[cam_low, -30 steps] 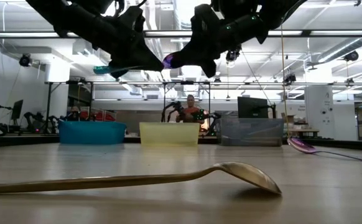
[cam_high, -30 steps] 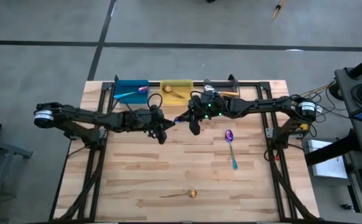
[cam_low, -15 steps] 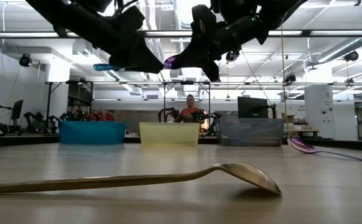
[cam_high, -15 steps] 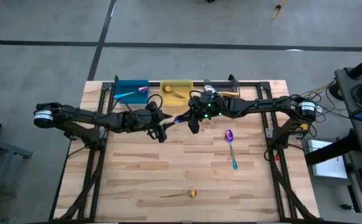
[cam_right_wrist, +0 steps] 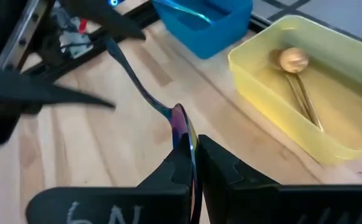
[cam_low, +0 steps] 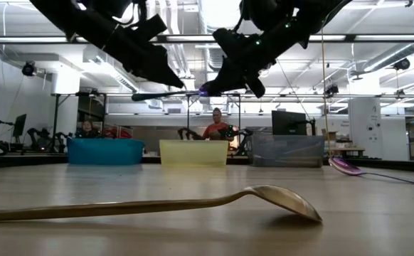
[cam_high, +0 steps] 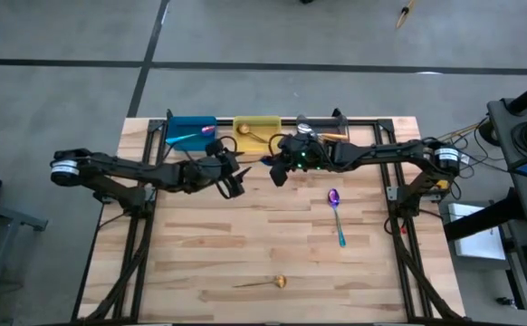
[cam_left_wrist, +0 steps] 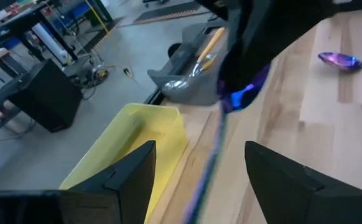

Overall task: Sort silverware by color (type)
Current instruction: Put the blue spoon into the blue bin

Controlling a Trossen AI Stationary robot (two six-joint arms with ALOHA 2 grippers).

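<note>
currently the right gripper hangs above the far middle of the table, its fingers closed on the bowl end of a purple-blue spoon. in the right wrist view the bowl sits edge-on between the two fingers, and the thin handle runs out away from the gripper toward the left arm. in the low view the handle shows as a dark, near-level line reaching from the right gripper across to just below the left gripper.

the left gripper stands beside it with its fingers spread wide and the spoon's handle between them. the left wrist view shows the handle running through the gap between the two open fingers without visible contact, so the spoon appears to hang from the right gripper alone.

the governing relation is the spoon's long axis: it lies roughly across the table, bowl toward the right arm, handle tip toward the left arm. the blue bin at the far edge already holds a spoon of like colour, and it lies on the left arm's side, beyond the handle tip. the yellow bin, holding a gold spoon, lies directly behind the right gripper, and the gray bin farther to the right.

two spoons lie on the table: a second purple-blue spoon on the right arm's side and a gold spoon near the front edge.
</note>
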